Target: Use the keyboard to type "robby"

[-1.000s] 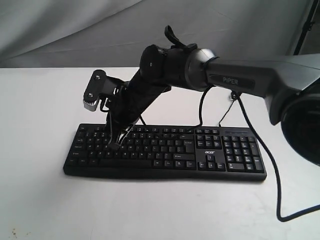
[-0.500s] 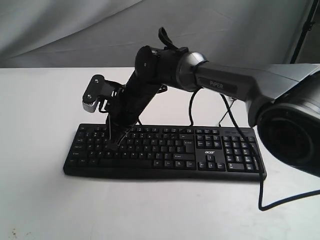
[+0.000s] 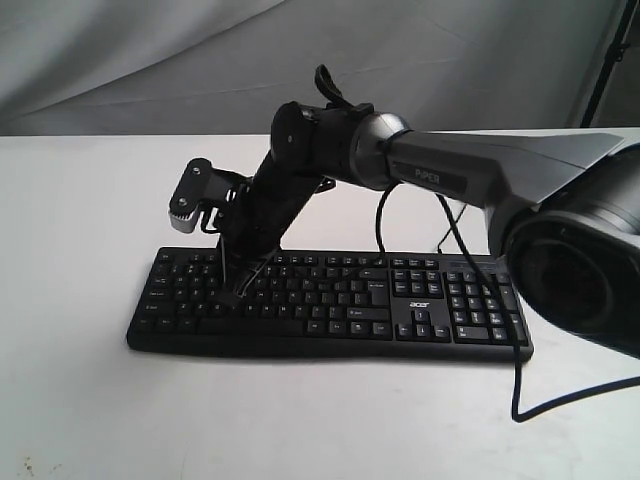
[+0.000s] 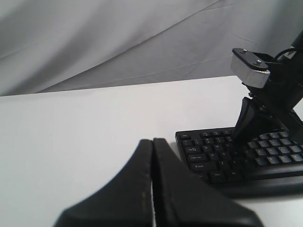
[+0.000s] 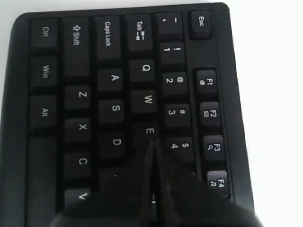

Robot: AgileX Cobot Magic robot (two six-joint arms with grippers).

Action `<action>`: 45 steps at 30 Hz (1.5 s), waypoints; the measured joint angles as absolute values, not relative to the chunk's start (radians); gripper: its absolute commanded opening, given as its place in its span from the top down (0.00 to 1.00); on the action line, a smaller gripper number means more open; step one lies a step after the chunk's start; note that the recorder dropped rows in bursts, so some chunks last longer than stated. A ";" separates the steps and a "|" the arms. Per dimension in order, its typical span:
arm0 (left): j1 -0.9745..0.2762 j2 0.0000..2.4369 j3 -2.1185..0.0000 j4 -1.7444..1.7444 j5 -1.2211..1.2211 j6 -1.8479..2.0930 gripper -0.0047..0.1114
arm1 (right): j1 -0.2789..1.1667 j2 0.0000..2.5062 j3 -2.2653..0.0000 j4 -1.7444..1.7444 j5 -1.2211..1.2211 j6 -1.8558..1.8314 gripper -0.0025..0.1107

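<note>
Keyboard (image 3: 330, 300) lies flat on the white table (image 3: 90, 400), long side across the exterior view, number pad on the right. The right arm reaches across the middle from the right edge of that view, where its base is cut off and blurred large. Right gripper (image 3: 241, 287) points down onto the left half of the letter block, fingers pressed together into one narrow tip. In the right wrist view that tip (image 5: 151, 153) sits just beside the E key (image 5: 149, 131), on the side away from W. The key under it is hidden by the fingers, and whether it is pressed cannot be told. The silver-fronted wrist camera (image 3: 190, 197) sticks out above the keyboard's left end. Left gripper (image 4: 152, 179) shows only in its own wrist view – dark, out of focus, jaws closed to a thin seam, held above bare table near the keyboard's (image 4: 227, 156) left end. A black cable (image 3: 520, 390) loops over the table by the number pad – both ends hidden or cut off.
</note>
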State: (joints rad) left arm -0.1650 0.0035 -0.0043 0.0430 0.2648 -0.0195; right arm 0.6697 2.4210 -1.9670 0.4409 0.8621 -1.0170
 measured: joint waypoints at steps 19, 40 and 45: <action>-0.165 0.003 -0.004 0.043 0.265 -0.020 0.96 | 0.670 2.430 -1.967 0.439 0.857 -1.017 0.98; -0.165 0.003 -0.004 0.043 0.265 -0.020 0.96 | 0.670 2.385 -1.971 0.437 0.878 -1.017 0.98; -0.165 0.003 -0.004 0.043 0.265 -0.020 0.96 | 0.665 2.344 -1.971 0.395 0.958 -1.014 0.98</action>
State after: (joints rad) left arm -0.1650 0.0035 -0.0043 0.0430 0.2648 -0.0195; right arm 0.6649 2.3440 -1.9712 0.3946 0.9581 -1.0139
